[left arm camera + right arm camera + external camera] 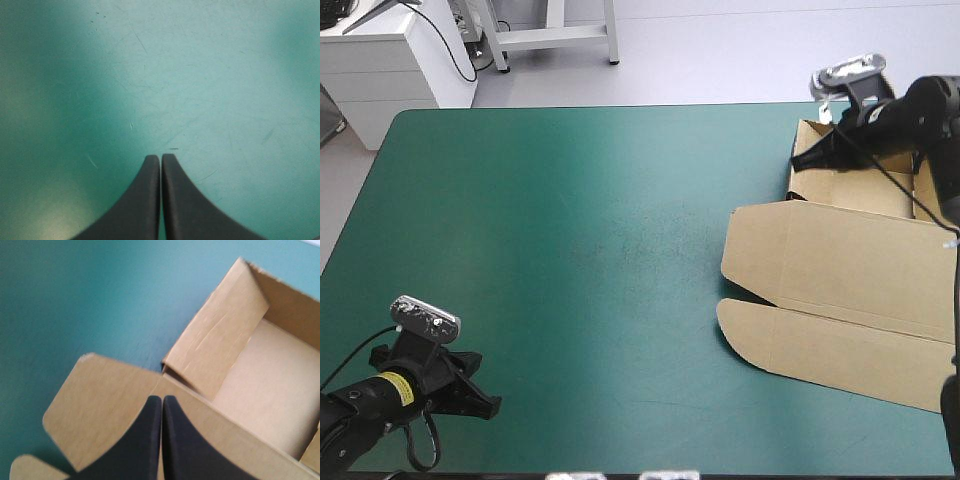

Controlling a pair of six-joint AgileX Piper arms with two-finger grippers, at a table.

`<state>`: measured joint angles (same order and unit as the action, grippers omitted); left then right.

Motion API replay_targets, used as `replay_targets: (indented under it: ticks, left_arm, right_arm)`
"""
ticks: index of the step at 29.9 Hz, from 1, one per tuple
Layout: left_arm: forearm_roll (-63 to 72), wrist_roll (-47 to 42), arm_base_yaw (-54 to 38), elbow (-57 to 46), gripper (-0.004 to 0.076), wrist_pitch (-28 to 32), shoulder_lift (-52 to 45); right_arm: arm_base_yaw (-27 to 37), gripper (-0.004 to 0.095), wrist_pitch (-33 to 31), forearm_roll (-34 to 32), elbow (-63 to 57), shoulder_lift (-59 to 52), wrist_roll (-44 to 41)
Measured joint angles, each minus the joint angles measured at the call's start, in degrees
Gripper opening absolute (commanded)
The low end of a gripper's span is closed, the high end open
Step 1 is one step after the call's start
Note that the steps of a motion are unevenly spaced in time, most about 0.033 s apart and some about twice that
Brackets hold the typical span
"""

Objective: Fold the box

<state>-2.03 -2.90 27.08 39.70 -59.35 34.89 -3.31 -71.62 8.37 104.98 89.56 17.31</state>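
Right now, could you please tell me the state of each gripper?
Left gripper: shut, empty, over the teal-green cover.
Right gripper: shut, over the box, gripping nothing visible.

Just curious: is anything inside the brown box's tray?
Only its bare brown floor shows inside the box; nothing lies there. The strip behind the wall nearest the right gripper is hidden.

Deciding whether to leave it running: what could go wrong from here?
The right gripper is shut above the box, while the left gripper sits far off over the teal-green cover: a push could slide the unsteadied box. The tray's side wall leans outward and might spring loose.
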Motion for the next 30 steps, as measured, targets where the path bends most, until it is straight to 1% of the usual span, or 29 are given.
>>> replay_targets:
  ticks: [3,7,13,17,21,30]
  left_arm:
    - [0.0,0.05,0.0,0.0,-0.0008,0.13,0.0]
    - [0.0,0.05,0.0,-0.77,-0.0008,1.95,0.0]
    - [0.35,0.0,0.0,-3.63,-0.0008,3.49,0.0]
    - [2.03,0.0,0.0,-4.55,-0.0008,3.93,0.0]
    - [3.82,0.0,0.0,-4.69,-0.0008,4.32,0.0]
    - [4.76,0.54,0.0,-4.81,-0.0008,4.09,0.0]
  right_arm:
    - [-1.42,-0.0014,0.83,-0.07,-11.67,-6.09,0.07]
    - [-1.47,-0.0015,4.42,2.3,-27.64,-17.43,2.22]
    - [-1.47,-0.0015,7.51,4.78,-44.78,-35.18,3.8]
    - [-1.47,-0.0015,7.64,4.89,-51.4,-45.81,4.01]
    - [-1.47,-0.0015,7.44,4.92,-55.06,-55.19,4.05]
    - [-1.47,-0.0015,5.9,6.27,-62.09,-70.61,4.0]
